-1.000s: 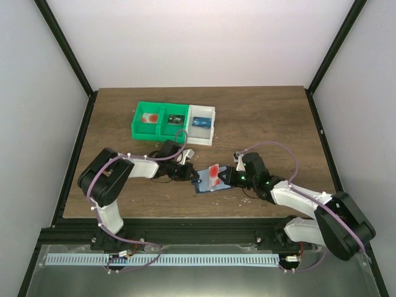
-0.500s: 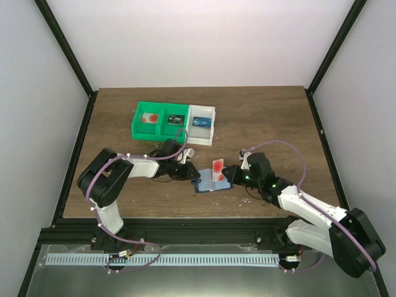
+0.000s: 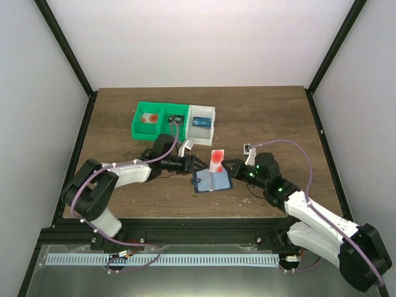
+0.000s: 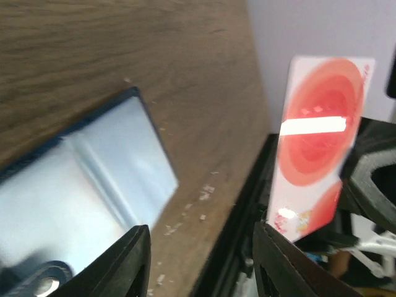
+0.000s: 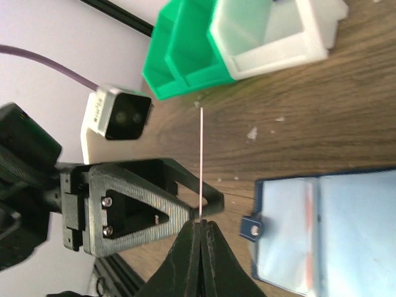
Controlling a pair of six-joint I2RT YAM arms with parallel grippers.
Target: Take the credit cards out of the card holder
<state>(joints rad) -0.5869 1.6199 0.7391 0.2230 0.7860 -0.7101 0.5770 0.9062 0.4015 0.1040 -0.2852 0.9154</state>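
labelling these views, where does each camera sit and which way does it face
Top external: above and behind the bases, looking down on the table; both arms show, with left gripper and right gripper.
Left wrist: on the left arm, facing past its own fingers to the holder and the card.
Right wrist: on the right arm, facing along its fingers, shut on the card, toward the bins.
Shared: all three show card and holder.
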